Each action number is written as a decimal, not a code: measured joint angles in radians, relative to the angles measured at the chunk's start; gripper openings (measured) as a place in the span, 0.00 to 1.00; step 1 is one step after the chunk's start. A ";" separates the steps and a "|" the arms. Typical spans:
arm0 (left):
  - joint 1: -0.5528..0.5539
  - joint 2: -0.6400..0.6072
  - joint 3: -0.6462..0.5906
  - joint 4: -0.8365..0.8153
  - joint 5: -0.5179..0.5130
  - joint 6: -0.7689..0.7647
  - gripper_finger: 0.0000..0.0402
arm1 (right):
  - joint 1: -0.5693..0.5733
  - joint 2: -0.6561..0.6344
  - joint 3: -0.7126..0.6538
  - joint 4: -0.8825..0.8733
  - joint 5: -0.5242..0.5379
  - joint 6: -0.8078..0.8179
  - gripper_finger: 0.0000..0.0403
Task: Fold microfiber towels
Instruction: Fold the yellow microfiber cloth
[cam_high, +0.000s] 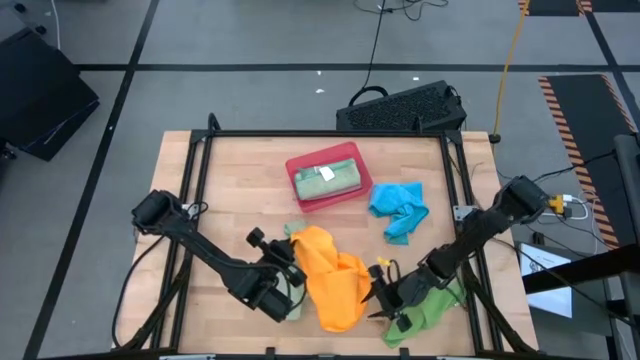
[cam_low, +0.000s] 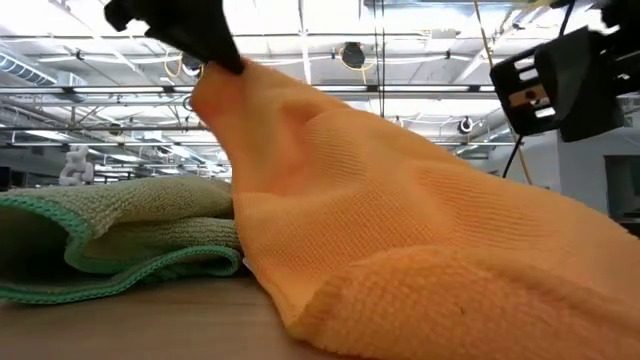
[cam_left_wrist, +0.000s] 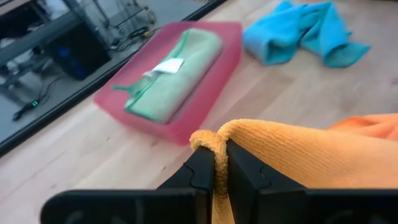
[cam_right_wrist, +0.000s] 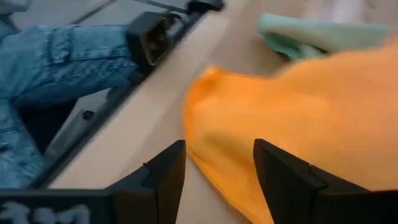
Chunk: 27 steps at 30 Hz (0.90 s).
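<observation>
Past the left gripper (cam_left_wrist: 214, 180), its wrist view shows fingers pinching the orange towel's (cam_left_wrist: 298, 155) bunched edge; the right gripper (cam_right_wrist: 217, 174) gapes empty beside it.

Red tray (cam_high: 303, 190), far centre of wooden table (cam_high: 230, 180). Black case (cam_high: 405, 108) on floor beyond table. Person's jeans (cam_right_wrist: 43, 56) at the table's near edge.
</observation>
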 joint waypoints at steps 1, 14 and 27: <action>0.000 0.002 -0.001 -0.020 0.002 -0.026 0.09 | 0.000 0.025 0.020 0.000 0.000 -0.011 0.45; 0.008 0.003 -0.093 -0.016 0.039 -0.128 0.09 | -0.025 0.324 0.323 -0.116 -0.102 -0.153 0.45; 0.006 0.003 -0.090 0.066 0.075 -0.099 0.09 | -0.064 0.329 0.317 -0.218 -0.112 -0.170 0.24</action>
